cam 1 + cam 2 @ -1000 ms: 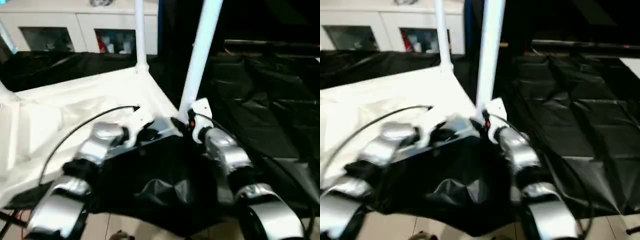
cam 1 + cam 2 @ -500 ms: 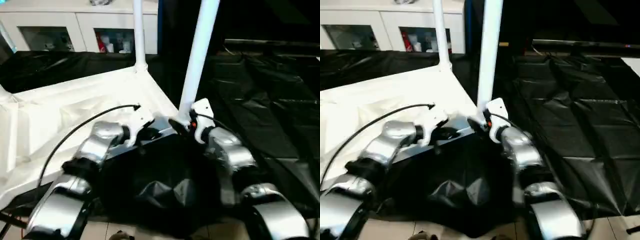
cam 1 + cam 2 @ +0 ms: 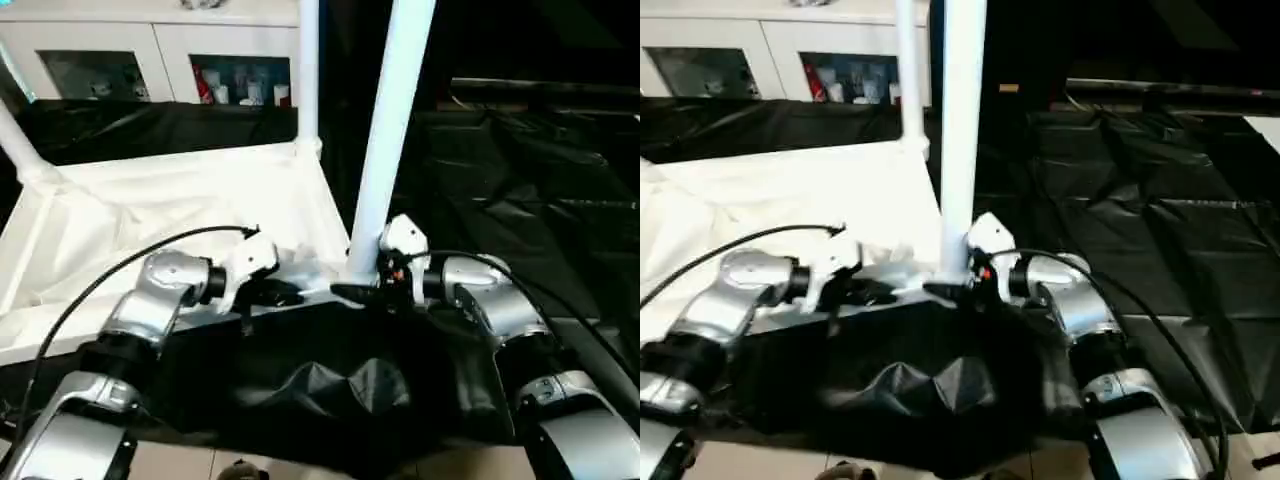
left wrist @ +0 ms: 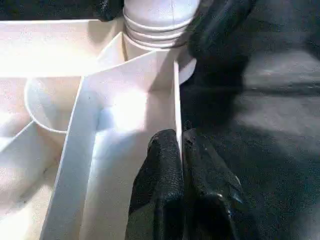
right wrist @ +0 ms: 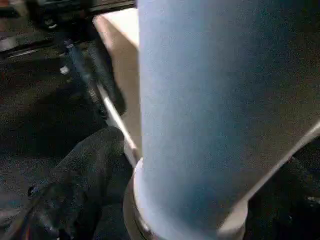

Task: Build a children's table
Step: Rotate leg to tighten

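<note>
Three long white tapered tube legs stand upright from the corner sockets of the white plastic table top (image 3: 180, 205), which lies upside down, ribbed underside up, on crinkled black plastic sheeting (image 3: 540, 200). The nearest leg (image 3: 385, 150) rises from the near corner socket, between the two grippers; another leg (image 3: 308, 70) stands at the far corner, and a third (image 3: 20, 145) leans in at the far left corner.

The left gripper (image 4: 180, 150) has its two black fingers pinched together on the thin upright wall of the table top's near edge (one finger each side of the rim, just beside the corner socket). The right gripper (image 3: 362, 292) sits at the foot of the nearest leg, its fingers spread wide around the ribbed base where the tube meets the socket; whether they press on it I cannot tell.

Behind the sheeting stands a white cabinet with glass doors (image 3: 160, 60).
</note>
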Controlling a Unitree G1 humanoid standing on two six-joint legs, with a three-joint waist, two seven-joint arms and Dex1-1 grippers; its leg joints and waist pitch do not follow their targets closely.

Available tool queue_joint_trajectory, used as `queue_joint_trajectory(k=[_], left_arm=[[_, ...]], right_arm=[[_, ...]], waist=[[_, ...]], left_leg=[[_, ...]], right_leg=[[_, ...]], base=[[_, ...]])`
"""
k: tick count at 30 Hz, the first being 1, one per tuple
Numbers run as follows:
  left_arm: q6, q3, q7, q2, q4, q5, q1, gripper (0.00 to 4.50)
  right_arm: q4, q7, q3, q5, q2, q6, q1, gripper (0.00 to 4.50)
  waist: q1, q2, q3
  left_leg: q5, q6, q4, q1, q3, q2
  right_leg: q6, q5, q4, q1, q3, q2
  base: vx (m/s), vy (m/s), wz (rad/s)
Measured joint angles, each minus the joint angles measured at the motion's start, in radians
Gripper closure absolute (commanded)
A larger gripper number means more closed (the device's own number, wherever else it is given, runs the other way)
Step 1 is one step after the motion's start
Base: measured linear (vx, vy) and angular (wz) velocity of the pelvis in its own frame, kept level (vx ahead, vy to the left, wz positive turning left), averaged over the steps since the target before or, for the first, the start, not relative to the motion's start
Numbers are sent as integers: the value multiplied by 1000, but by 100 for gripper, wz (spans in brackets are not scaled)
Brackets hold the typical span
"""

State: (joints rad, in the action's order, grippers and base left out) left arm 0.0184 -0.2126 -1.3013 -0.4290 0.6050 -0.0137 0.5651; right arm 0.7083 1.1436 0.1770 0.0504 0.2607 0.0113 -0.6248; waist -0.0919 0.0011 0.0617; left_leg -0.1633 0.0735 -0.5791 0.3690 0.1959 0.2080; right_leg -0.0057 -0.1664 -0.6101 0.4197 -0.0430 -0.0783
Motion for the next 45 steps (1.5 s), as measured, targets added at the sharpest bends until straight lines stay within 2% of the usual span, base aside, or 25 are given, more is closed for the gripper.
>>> queue_joint_trajectory(k=[1,3,5,7,10,14,17,21,25,28,29,30,31,33,36,45], left_arm=[[0,-1,-9,-2,-3,-1,-3,450],[0,-1,-24,-8,-4,-6,-4,450],[1,-2,-28,-11,-9,-9,-6,450],[3,-2,-31,-11,-12,-10,-8,450],[3,-3,-35,-11,-12,-9,-8,450],[1,-4,27,15,0,15,1,450],[30,1,151,78,68,42,52,450],[76,9,285,140,126,59,100,450],[109,20,407,215,193,79,157,450],[111,21,449,241,217,87,176,450],[111,21,450,241,216,87,177,450],[111,21,450,241,216,87,177,450],[110,21,450,241,215,87,177,450],[110,21,453,241,215,87,177,450],[94,21,439,230,206,87,168,450],[41,19,271,138,109,68,86,450]], right_arm=[[0,6,1,0,4,2,2,82],[-1,21,4,2,5,6,3,82],[-10,25,8,17,5,17,8,115],[-23,30,8,23,4,24,17,120],[-29,25,6,23,-4,25,26,163],[-25,-30,-13,19,-16,34,37,177],[24,-204,-65,-2,-53,49,16,180],[105,-451,-121,-9,-123,59,-30,181],[182,-702,-179,-13,-189,65,-84,182],[215,-791,-206,-20,-214,48,-103,182],[217,-792,-210,-20,-215,43,-104,182],[217,-792,-212,-18,-216,40,-103,126],[217,-791,-214,-15,-216,39,-103,112],[217,-783,-220,-3,-221,39,-103,107],[217,-743,-217,-6,-216,27,-102,73],[125,-352,-116,-13,-93,8,-39,73]], waist=[[0,0,0],[-1,0,0],[-1,0,0],[-1,0,0],[-3,0,0],[-8,0,0],[-9,0,0],[1,-1,0],[0,0,0],[-1,1,-1],[-2,2,-1],[-2,2,-1],[-2,2,-1],[-1,2,-1],[2,2,-1],[1,2,-1]], left_leg=[[0,0,0,0,0,0],[0,0,0,0,0,0],[0,0,0,0,0,0],[0,0,0,0,0,0],[0,0,0,0,0,0],[0,0,-1,-1,0,0],[0,0,-2,-1,0,-1],[0,0,-3,-1,0,-1],[0,0,-3,0,0,-1],[0,0,-3,0,0,-1],[0,0,-2,1,0,-2],[0,0,-2,1,0,-2],[0,0,-2,1,0,-2],[0,0,-2,1,0,-1],[0,0,-2,1,0,-1],[0,0,0,0,0,0]], right_leg=[[0,0,0,0,0,0],[0,0,0,0,0,0],[0,0,0,0,0,0],[0,0,0,0,0,0],[0,0,0,0,0,0],[0,0,0,-1,0,0],[2,-1,-1,-2,1,-1],[2,0,-2,-1,1,-1],[0,1,-1,-1,1,-1],[1,1,0,-2,1,-1],[1,1,0,-2,1,-2],[1,0,0,-1,1,-2],[1,0,1,-1,1,-2],[1,0,0,-1,0,-2],[1,1,0,-1,0,-2],[1,0,-1,0,0,0]], base=[[0,0,0],[0,0,0],[0,0,0],[0,0,0],[0,0,0],[0,0,0],[0,0,0],[0,0,0],[0,0,0],[0,0,0],[0,0,0],[0,0,0],[0,0,0],[0,0,0],[0,0,0],[0,0,0]])
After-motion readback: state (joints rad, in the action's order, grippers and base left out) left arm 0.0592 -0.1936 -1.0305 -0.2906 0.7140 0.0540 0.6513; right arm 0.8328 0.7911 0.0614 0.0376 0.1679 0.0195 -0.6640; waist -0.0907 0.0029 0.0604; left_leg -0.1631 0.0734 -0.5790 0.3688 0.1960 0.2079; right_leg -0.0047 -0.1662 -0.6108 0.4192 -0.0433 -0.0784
